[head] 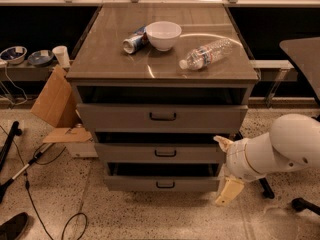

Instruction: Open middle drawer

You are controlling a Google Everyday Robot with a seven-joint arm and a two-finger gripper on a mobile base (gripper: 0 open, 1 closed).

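Cabinet top: white bowl far centre; tipped can just beside it, left; plastic bottle lying right. Cardboard leans left. Gripper: near right.

My one camera sits higher than my gripper and back from it, facing the front of the cabinet and tilted well down. It stands at middle range: the whole cabinet fits, from its top up beyond my gripper to the floor beneath it. My gripper hangs low at the frame's right, fingers spread, just beside the right end of the middle drawer.
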